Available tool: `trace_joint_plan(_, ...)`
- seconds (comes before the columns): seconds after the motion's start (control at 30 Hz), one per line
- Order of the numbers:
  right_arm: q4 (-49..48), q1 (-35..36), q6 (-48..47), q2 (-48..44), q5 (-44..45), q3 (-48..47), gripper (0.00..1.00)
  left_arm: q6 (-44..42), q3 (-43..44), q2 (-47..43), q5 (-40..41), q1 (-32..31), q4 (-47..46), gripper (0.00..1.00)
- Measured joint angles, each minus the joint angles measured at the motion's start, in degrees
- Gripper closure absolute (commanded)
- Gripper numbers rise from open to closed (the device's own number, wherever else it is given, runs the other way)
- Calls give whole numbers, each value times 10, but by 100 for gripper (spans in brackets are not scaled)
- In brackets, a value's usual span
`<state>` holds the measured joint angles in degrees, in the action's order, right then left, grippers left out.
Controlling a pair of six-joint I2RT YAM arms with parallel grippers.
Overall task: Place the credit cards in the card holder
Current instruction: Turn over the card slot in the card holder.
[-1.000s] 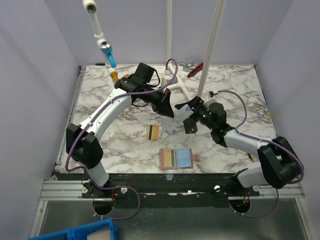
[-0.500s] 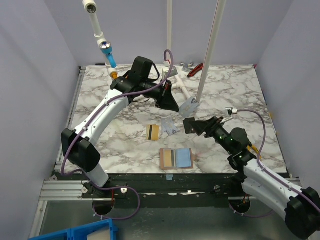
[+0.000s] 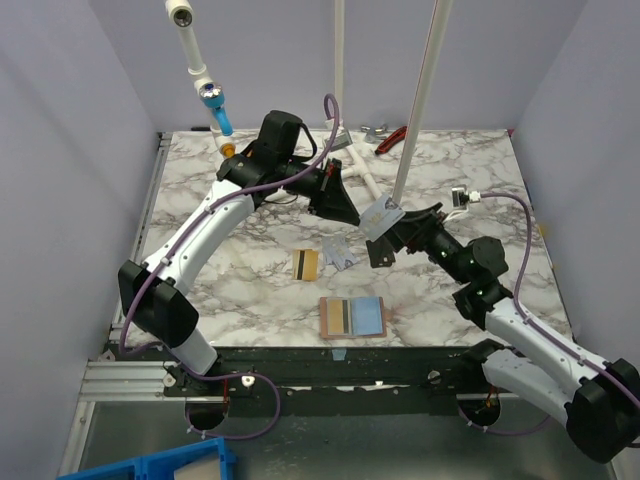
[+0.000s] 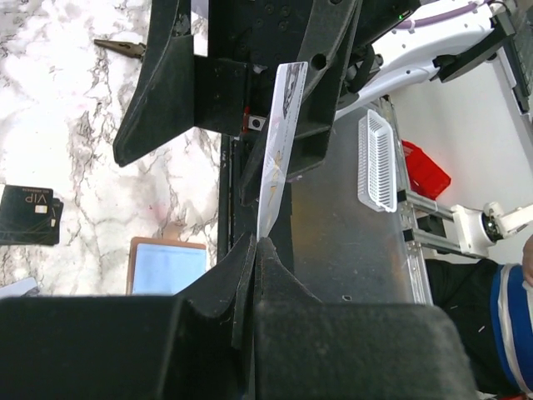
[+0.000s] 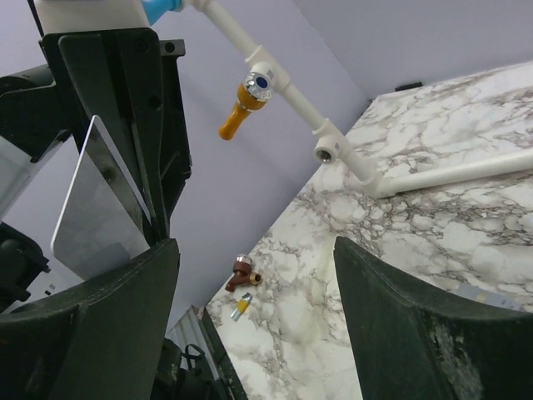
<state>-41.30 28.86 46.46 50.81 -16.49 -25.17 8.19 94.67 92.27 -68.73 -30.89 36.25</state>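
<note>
My left gripper (image 3: 352,212) is shut on one short edge of a silvery-grey credit card (image 3: 381,215) and holds it in the air above the table's middle. In the left wrist view the card (image 4: 280,137) stands edge-on out of the shut gripper (image 4: 255,243). My right gripper (image 3: 397,236) is open right beside this card; in the right wrist view the card (image 5: 96,204) stands just past the left finger (image 5: 92,325). The tan card holder (image 3: 330,318) lies open near the front edge with a light blue card (image 3: 368,315) on it. A gold card (image 3: 305,263) and a greyish card (image 3: 340,253) lie flat behind it.
A dark card with gold lettering (image 4: 29,213) lies on the marble. White pipe (image 3: 365,175) with valves runs across the back, beside red-handled pliers (image 3: 392,138). A white pole (image 3: 420,100) rises behind the grippers. A small brass valve (image 5: 243,273) lies near the left wall.
My left gripper has lifted the silvery-grey card a little higher in the air. My right arm drew back, then brought its open gripper up beside the card.
</note>
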Motion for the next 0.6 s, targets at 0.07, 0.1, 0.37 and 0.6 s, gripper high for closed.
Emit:
trace_joint_plan(0.07, -4, 0, 1, 10, -16, -7, 23, 6, 0, -2, -3, 0, -4, 100)
trace_joint_plan(0.1, -3, 0, 0, 12, -23, -10, 23, 12, -1, -2, -5, 1, -8, 100)
trace_joint_plan(0.37, 70, 0, -20, -21, -29, -13, 25, 58, -19, -3, -28, 20, -50, 100)
trace_joint_plan(0.6, 91, -8, -58, -28, -115, -16, 24, 100, -43, -17, -40, 36, -98, 100)
